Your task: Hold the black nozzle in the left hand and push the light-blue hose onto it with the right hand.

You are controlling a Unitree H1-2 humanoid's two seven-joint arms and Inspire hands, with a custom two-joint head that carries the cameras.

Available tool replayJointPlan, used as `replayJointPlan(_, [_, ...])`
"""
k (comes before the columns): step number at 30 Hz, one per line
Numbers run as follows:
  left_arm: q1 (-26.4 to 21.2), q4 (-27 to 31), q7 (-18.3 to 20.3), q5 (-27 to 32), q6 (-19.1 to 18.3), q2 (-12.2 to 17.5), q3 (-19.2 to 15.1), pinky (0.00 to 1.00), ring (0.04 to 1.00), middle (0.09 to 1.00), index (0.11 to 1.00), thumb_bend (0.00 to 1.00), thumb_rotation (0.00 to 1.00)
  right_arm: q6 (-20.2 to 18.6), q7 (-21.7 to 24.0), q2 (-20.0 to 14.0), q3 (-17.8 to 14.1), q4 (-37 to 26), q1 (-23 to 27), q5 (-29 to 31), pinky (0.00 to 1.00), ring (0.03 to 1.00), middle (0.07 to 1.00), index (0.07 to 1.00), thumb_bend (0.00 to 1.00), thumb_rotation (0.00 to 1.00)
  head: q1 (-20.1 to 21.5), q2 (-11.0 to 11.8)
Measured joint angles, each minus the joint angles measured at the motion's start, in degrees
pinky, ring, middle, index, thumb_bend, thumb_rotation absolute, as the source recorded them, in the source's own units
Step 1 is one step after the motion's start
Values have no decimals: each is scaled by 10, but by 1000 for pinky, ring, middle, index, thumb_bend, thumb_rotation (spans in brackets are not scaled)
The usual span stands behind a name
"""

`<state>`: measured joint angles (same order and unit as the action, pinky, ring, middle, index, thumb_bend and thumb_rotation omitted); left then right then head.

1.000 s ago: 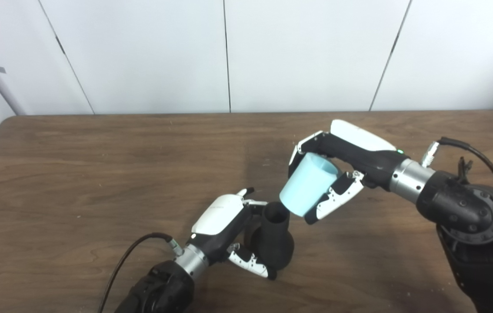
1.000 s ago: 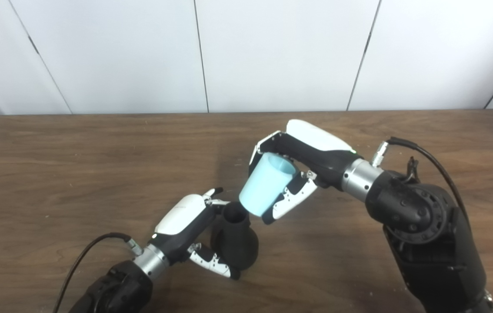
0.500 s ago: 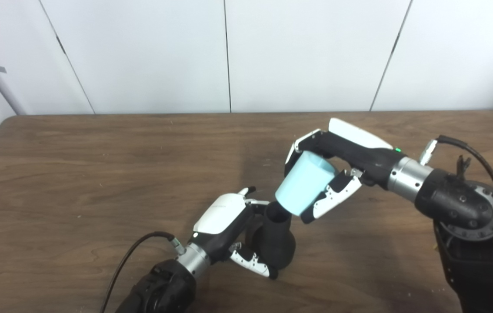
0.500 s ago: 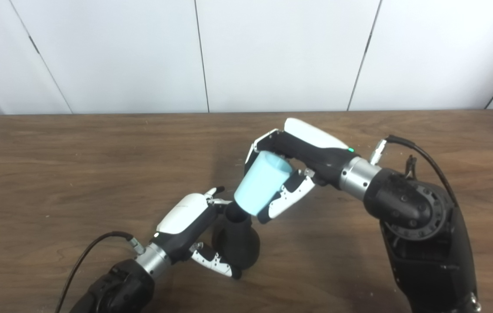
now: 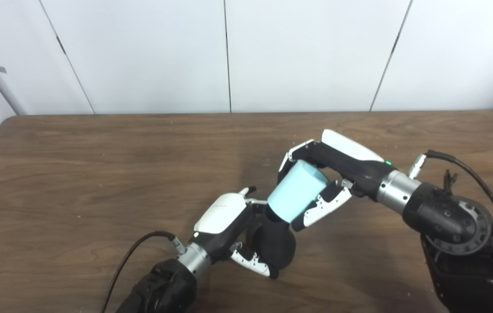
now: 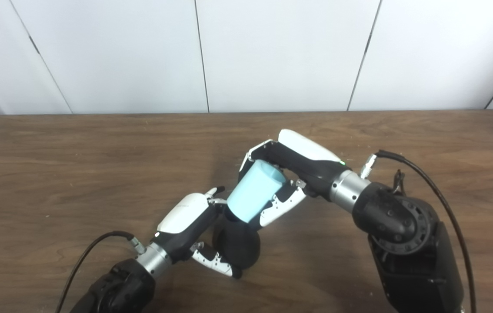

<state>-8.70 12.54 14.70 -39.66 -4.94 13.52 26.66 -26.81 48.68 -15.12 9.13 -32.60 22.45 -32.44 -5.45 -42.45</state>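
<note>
The black nozzle (image 5: pixel 278 245) stands upright near the table's front, its round body wrapped by my left hand (image 5: pixel 229 226). A light-blue hose piece (image 5: pixel 293 196), shaped like a short tapered sleeve, is tilted down to the left in my right hand (image 5: pixel 324 174), which is shut on it. The sleeve's lower end covers the nozzle's neck, so the neck's top is hidden. In the right eye view the same sleeve (image 6: pixel 253 195) sits over the nozzle (image 6: pixel 237 248), with the right hand (image 6: pixel 290 169) above it and the left hand (image 6: pixel 185 224) to its left.
The brown wooden table (image 5: pixel 77 174) stretches wide to the left and behind the hands. White wall panels stand beyond its far edge. A black cable (image 5: pixel 133 256) trails from my left wrist, another cable (image 5: pixel 468 165) from my right wrist.
My right hand has carried the light-blue hose down and to the left, from beside the nozzle's mouth onto its neck. The left hand and nozzle have stayed in place.
</note>
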Motion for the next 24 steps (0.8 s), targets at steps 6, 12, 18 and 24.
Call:
replayJointPlan(6, [0, 0, 0, -1, 0, 1, 0, 1000, 714, 497, 481, 522, 0, -1, -9, 2, 8, 0, -1, 0, 309, 428, 494, 496, 499, 0, -2, 1])
replayJointPlan(12, [-1, 0, 0, -1, 0, 0, 0, 1000, 714, 497, 481, 522, 0, -1, -9, 1, 15, 1, 5, 0, 309, 427, 495, 496, 499, 0, -2, 1])
replayJointPlan(18, [-4, -3, 0, -1, 0, -1, 1, 1000, 715, 496, 481, 523, 0, -1, -4, -8, 21, 1, 15, 0, 309, 425, 495, 497, 499, 0, 1, -1])
replayJointPlan(24, [-7, -8, 0, -1, 0, -5, 4, 1000, 715, 490, 484, 523, 0, -1, 16, -28, 30, 9, 46, 14, 307, 426, 497, 497, 499, 0, 2, -4])
